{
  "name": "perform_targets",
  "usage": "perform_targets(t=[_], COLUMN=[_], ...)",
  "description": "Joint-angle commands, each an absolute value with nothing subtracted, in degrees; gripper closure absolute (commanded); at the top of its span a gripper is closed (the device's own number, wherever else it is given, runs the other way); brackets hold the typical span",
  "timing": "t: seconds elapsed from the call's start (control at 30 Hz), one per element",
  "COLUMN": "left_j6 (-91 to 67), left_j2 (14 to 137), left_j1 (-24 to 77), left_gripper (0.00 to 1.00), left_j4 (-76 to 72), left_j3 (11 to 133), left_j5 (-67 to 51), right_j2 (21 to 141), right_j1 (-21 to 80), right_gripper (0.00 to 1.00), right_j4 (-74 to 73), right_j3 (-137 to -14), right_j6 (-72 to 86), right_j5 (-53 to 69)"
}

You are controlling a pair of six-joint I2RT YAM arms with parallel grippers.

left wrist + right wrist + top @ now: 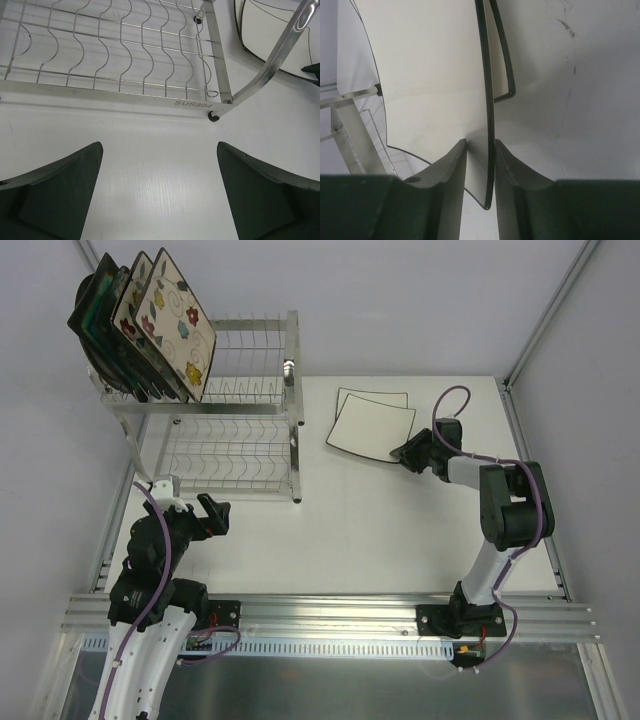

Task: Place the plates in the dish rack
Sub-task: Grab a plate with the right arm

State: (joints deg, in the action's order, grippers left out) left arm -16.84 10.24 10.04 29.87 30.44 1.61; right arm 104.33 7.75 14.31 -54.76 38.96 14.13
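Right hand low, pinching white plate rim.

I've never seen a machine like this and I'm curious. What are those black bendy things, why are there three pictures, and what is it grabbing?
Those are two robot arms bolted to a table. Each ends in a two-fingered pincer. The big picture looks down from above. The other two come from small cameras on the wrists, so you see each arm's own fingers.

The silver dish rack stands at the back left. Several patterned plates already stand on its top shelf. Two white plates lie on the table, one partly on the other.

The right pincer has its fingers on both sides of the upper white plate, at its edge, closing to pinch it. The left pincer is wide open, holds nothing, and waits in front of the rack.
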Motion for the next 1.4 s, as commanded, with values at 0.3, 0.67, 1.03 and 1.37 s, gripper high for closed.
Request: perform_targets(t=[0.3,0.67,1.03,1.37], left_j6=[-16.9,-16.9,-16.9,-16.9], left_j2=[10.3,10.6,10.6,10.5], left_j1=[9.8,9.8,9.8,9.8], left_gripper=[0.01,0.01,0.01,0.01], left_j4=[28.4,28.3,28.3,28.4], left_j3=[30.2,30.3,30.2,30.2], left_j5=[0.7,0.5,0.4,0.4], right_j2=[97.3,92.8,93.3,97.5], right_j1=[6.9,7.6,8.2,6.4], right_gripper=[0.91,0.88,0.62,0.47], right_j4=[14.4,12.9,14.9,22.2], right_j3=[-50.8,-45.7,-44.3,-45.1], right_j6=[40.0,45.0,44.1,40.8], right_j5=[12.0,11.0,12.8,16.8])
